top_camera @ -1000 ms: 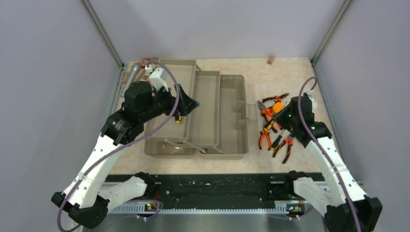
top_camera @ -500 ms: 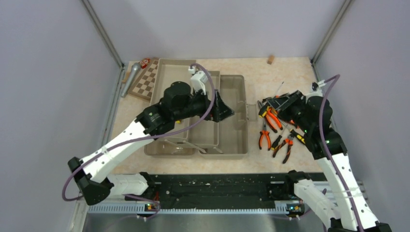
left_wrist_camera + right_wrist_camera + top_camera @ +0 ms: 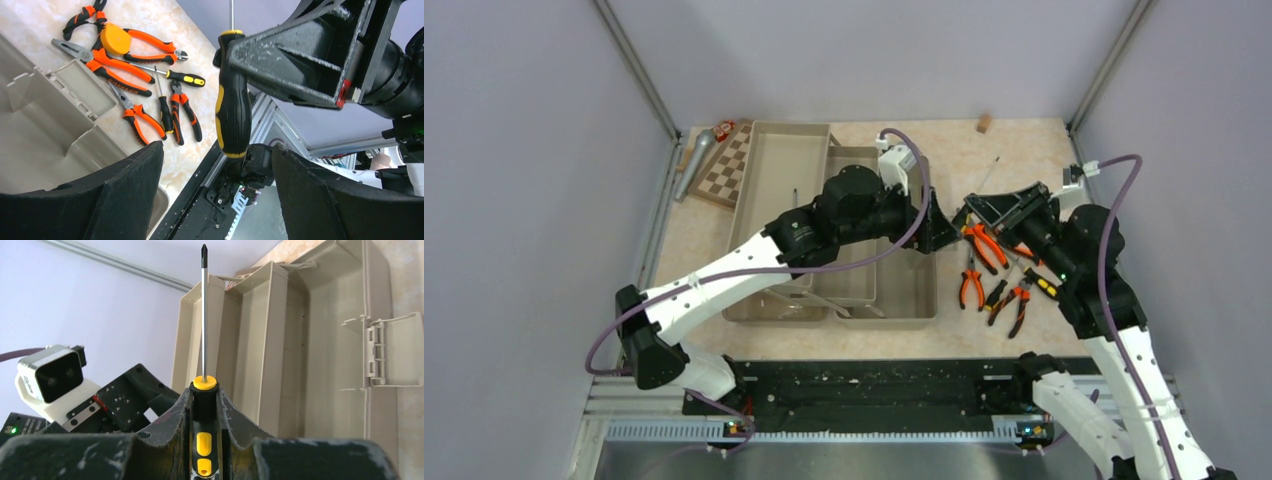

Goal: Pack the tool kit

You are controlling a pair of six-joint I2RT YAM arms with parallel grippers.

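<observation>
The open toolbox (image 3: 904,290) lies mid-table with its beige trays (image 3: 769,180) spread out; it also shows in the right wrist view (image 3: 320,340). My right gripper (image 3: 974,206) is shut on a yellow-black screwdriver (image 3: 203,390) and holds it above the table, shaft pointing toward the back. My left gripper (image 3: 944,235) is open and faces it; in the left wrist view the held screwdriver's handle (image 3: 232,115) stands between my open fingers (image 3: 215,150) without touching them. Orange-handled pliers (image 3: 972,285), two more screwdrivers (image 3: 185,77) and the orange tape measure (image 3: 115,39) lie to the right of the box.
A chessboard (image 3: 724,170) and a silver microphone (image 3: 694,160) lie at the back left. A small brown block (image 3: 984,123) sits at the back. A thin dark shaft (image 3: 795,200) shows in the leftmost tray. The black base rail (image 3: 874,385) runs along the near edge.
My left arm has swung from the leftmost tray across the box to its right end. My right gripper has risen from the tool pile with the screwdriver and turned toward the left gripper.
</observation>
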